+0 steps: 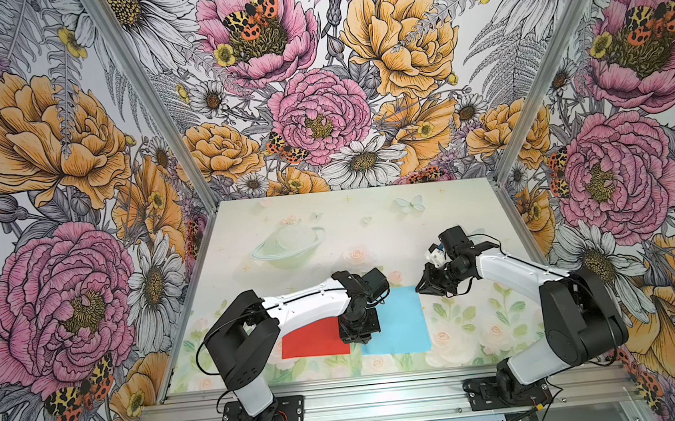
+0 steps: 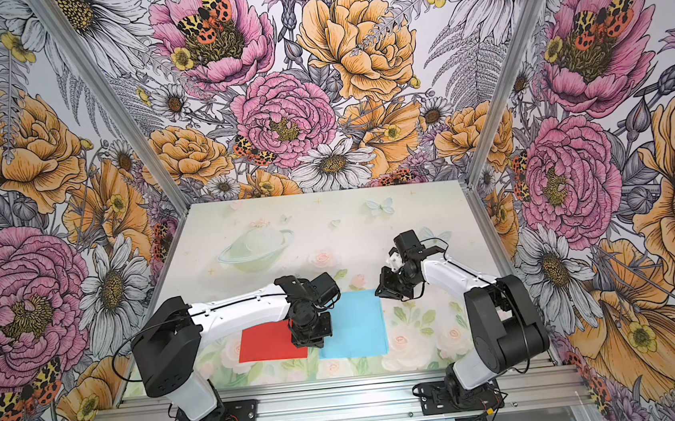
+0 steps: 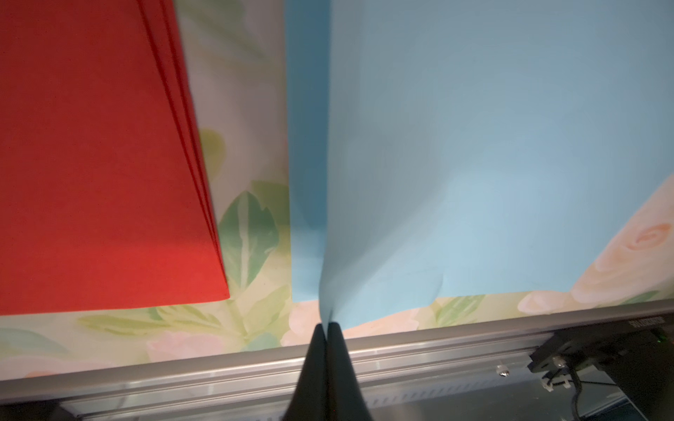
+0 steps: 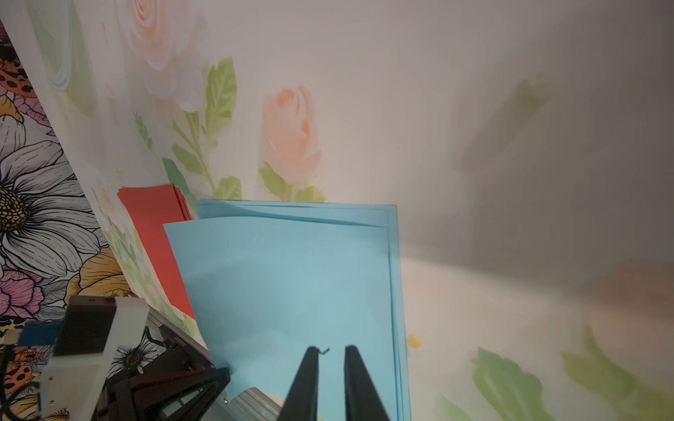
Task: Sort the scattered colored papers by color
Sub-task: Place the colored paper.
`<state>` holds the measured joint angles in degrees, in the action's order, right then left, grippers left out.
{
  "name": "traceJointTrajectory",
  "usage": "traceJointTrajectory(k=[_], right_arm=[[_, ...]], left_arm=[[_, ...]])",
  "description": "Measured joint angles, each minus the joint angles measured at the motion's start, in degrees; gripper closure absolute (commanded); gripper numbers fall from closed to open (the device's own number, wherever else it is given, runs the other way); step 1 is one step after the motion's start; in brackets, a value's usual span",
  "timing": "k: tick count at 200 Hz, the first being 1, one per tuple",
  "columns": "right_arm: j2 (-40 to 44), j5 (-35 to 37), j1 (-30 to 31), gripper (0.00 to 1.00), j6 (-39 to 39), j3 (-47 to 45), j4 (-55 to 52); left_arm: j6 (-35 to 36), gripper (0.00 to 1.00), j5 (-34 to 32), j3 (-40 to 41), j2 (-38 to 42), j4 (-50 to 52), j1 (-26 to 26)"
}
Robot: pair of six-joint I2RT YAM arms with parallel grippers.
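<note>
Our left arm (image 1: 306,304) bends inward, wrist pointing down; our left gripper (image 3: 325,324) pinches the corner of a blue sheet (image 3: 401,218) between closed jaws. Our right arm (image 1: 516,266) reaches inward too, our right gripper (image 4: 332,348) tilted downward, jaws slightly parted.

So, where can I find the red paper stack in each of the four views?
In a top view: the red paper stack lies near the front, partly under the left arm.
In a top view: the same spot, again partly under that arm.
Left wrist: large and close, with its stacked edges showing.
Right wrist: small, partly hidden behind the blue papers.
Shared landmark: the blue papers lie beside it in every view.
</note>
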<state>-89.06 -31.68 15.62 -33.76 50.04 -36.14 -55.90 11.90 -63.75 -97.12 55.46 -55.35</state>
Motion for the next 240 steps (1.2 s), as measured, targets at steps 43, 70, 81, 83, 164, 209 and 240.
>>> traceJointTrajectory(k=[43,70,81,83,164,209,240], right_arm=[[-7.3,1.1,2.4,0.87,0.8,2.0,1.1],[-8.0,1.5,2.9,0.87,0.8,3.1,1.3],[-8.0,1.5,2.9,0.87,0.8,3.6,1.4],[-8.0,1.5,2.9,0.86,0.8,3.7,1.5],[-8.2,1.5,2.9,0.88,1.4,4.5,1.8],[-10.8,1.9,3.0,0.89,2.8,4.5,1.7],[-11.0,2.1,3.0,0.9,3.4,4.5,1.8]], left_arm=[[-0.8,1.0,-0.5,0.4,0.7,0.0,0.0],[-0.8,1.0,-0.6,0.4,0.7,0.0,0.0],[-0.8,1.0,-0.6,0.3,0.7,0.0,0.0],[-0.8,1.0,-0.6,0.3,0.7,0.0,0.0],[-1.4,1.0,-0.7,-2.0,-0.8,-0.2,-0.5],[-2.8,1.0,-1.2,-1.3,-0.3,-0.3,-1.3],[-3.3,1.0,-1.4,-1.1,0.0,-0.3,-1.3]])
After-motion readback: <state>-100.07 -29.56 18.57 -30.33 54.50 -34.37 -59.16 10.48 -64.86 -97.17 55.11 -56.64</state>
